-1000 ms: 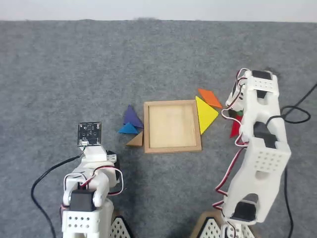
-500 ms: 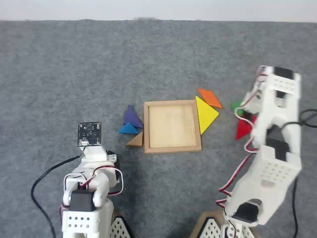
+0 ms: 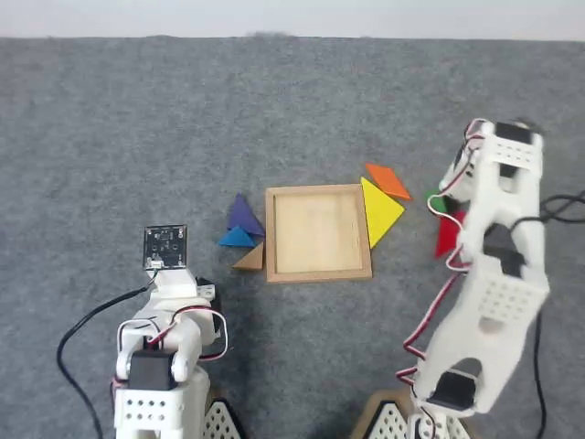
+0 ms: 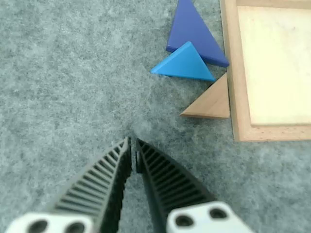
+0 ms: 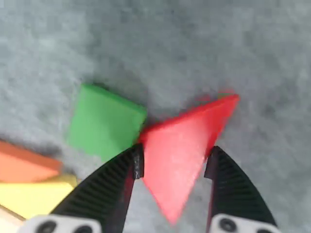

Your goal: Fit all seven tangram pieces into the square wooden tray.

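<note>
left gripper [image 4: 132, 145] narrow, holding nothing, above mat | purple triangle [image 3: 243, 215], blue triangle [image 3: 237, 238], tan triangle [image 3: 251, 260] beside tray [image 3: 318, 272] left rim | yellow triangle [image 3: 379, 210] against right rim, orange parallelogram [image 3: 388, 180] near | right gripper [image 5: 176, 155] part open around red triangle [image 5: 182, 150] touching green square [image 5: 104, 121]

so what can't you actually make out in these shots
- High view: the right arm covers most of the green square and the red triangle.
- Right wrist view: blur hides whether the right gripper grips the red triangle. The orange piece and yellow triangle are cut off by the edge.
- Left wrist view: the wooden tray runs off the edge. The light blue triangle overlaps part of the purple triangle.
</note>
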Motion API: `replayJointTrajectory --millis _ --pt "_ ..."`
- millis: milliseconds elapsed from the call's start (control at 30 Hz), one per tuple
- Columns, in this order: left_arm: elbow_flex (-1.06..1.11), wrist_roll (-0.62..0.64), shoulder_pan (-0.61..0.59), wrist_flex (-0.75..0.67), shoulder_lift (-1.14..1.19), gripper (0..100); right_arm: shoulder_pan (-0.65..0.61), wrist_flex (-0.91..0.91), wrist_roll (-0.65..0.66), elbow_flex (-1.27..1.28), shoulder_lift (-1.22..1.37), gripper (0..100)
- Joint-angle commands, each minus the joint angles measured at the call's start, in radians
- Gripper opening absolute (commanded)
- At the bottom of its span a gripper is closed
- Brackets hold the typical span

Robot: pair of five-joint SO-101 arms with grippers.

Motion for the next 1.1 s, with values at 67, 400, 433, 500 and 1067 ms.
replayJointTrajectory --millis 67,400,433,500,1067 --pt "-0.012 -0.009 -0.006 0.002 -0.020 1 -0.093 0.088 0.043 -0.262 0.136 20.7" --pt "-0.012 -0.009 -0.006 0.002 -0.020 1 -0.143 0.305 0.141 -0.483 0.226 21.0" --pt "-0.012 -0.009 -0.006 0.002 -0.020 1 -0.156 0.306 0.155 -0.482 0.231 21.0" --pt "-0.012 -0.009 -0.006 0.002 -0.020 1 -0.180 0.302 0.175 -0.477 0.246 22.7" --pt "-0.012 -0.009 -0.006 0.002 -0.020 1 -0.130 0.200 0.017 -0.476 0.323 27.8"
